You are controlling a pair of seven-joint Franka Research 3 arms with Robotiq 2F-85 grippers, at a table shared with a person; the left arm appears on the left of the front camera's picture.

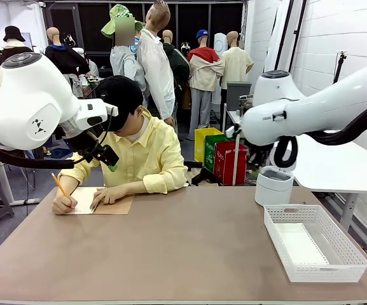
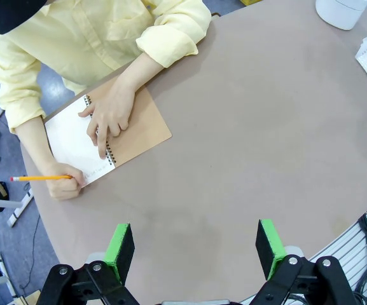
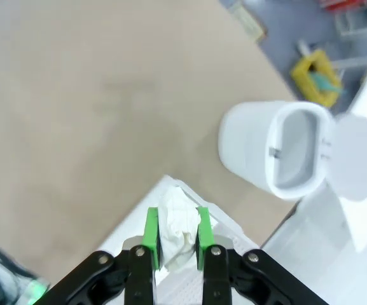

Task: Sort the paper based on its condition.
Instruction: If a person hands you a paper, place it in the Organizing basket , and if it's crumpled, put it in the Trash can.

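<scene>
A crumpled ball of white paper [image 3: 177,230] sits pinched between the green pads of my right gripper [image 3: 177,238], which is shut on it. Below it is the corner of a white basket [image 3: 132,222], and a white bin [image 3: 283,152] with its lid open stands just beyond. In the front view the right gripper [image 1: 257,165] hangs just left of the bin's top. My left gripper [image 2: 194,249] is open and holds nothing, high over the bare table. In the front view the left gripper [image 1: 109,160] hovers near the person's shoulder.
A person in a yellow shirt writes with a pencil [image 2: 40,178] in a spiral notebook [image 2: 107,136] with a tan cover, at the far left of the table. The white mesh basket [image 1: 355,257] stands at the near right; something flat and white seems to lie in it.
</scene>
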